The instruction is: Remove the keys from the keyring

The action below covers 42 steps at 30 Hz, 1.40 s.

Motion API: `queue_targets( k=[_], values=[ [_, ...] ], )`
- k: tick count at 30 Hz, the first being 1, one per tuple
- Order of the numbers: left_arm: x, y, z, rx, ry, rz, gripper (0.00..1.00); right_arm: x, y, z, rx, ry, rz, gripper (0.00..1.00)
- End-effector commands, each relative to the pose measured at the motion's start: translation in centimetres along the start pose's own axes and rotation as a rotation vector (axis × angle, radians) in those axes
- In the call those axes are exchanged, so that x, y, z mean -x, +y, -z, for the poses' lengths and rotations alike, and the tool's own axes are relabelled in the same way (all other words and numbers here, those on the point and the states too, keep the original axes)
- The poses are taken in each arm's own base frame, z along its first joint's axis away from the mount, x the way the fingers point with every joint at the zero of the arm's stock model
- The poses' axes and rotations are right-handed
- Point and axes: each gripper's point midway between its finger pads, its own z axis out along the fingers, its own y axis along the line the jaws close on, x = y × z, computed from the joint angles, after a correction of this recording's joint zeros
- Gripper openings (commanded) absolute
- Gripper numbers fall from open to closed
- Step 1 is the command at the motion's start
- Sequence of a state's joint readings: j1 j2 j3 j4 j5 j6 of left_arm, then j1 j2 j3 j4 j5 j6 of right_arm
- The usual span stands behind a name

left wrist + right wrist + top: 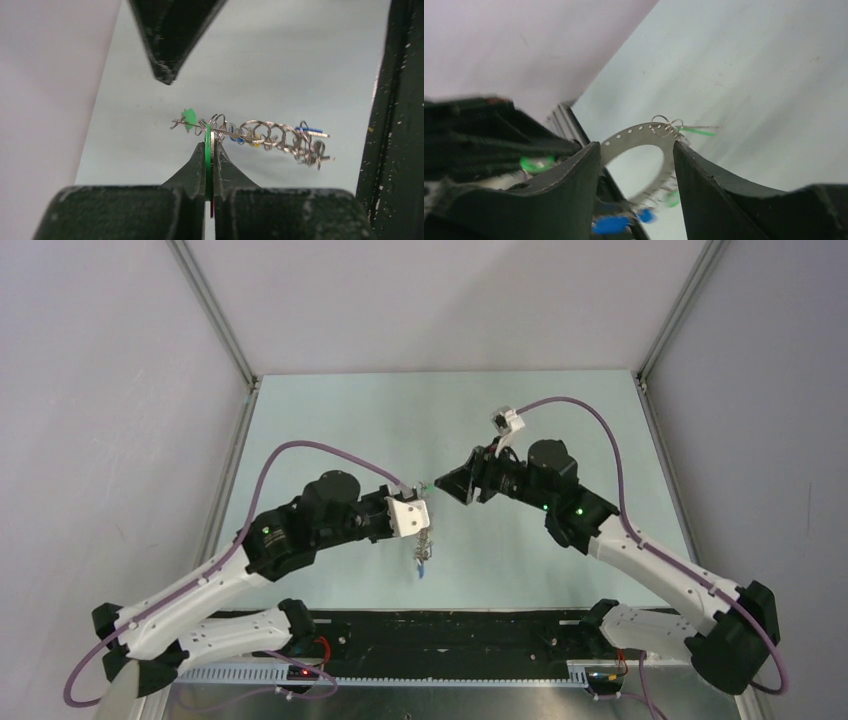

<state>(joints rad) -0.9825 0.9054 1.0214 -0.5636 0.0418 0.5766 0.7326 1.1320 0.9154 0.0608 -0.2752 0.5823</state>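
The keyring is a flat grey ring with holes along its rim, hanging in the air over the table. In the left wrist view it is edge-on, fringed with small split rings. My left gripper is shut on a green-headed key at the ring's rim and holds the bunch up. A blue key and a green tag hang from the ring. My right gripper is open, its fingers still short of the ring. Blue keys dangle blurred below.
The pale green table is boxed in by white walls and metal frame rails. A black strip runs along the near edge. The right gripper sits close to the left gripper mid-table.
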Motion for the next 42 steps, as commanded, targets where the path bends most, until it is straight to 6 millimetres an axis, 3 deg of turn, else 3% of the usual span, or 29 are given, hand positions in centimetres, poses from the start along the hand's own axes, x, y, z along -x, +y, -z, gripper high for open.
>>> queue_targets(
  k=[1,3,9,16,23,28,36,42],
  values=[
    [5.5,1.1,2.7,0.001,-0.216,-0.015,0.0,0.9,2.7,2.5,0.192,-0.06,0.472,0.6],
    [5.6,1.1,2.9,0.003,-0.221,-0.023,0.0,-0.1,3.5,3.6,0.278,-0.052,0.599,0.6],
    [5.6,1.8,2.6,0.03,-0.199,-0.027,0.0,0.0,5.3,5.3,0.393,-0.128,0.809,0.59],
    [4.9,2.7,1.6,0.065,-0.143,-0.015,0.0,-0.1,7.1,4.7,0.434,-0.18,0.882,0.53],
    [2.1,3.7,-0.8,0.13,-0.029,-0.017,0.0,-0.8,5.7,3.1,0.357,-0.15,0.894,0.52],
    [0.4,5.3,-2.5,0.213,-0.001,0.128,0.0,-1.8,3.5,2.4,0.279,-0.12,0.858,0.51],
    [-1.0,6.7,-3.3,0.233,0.027,0.239,0.0,-2.5,2.0,1.9,0.244,-0.127,0.84,0.51],
    [-1.2,6.5,-3.1,0.225,0.018,0.235,0.0,-1.3,1.7,0.4,0.24,-0.185,0.837,0.49]
  ],
)
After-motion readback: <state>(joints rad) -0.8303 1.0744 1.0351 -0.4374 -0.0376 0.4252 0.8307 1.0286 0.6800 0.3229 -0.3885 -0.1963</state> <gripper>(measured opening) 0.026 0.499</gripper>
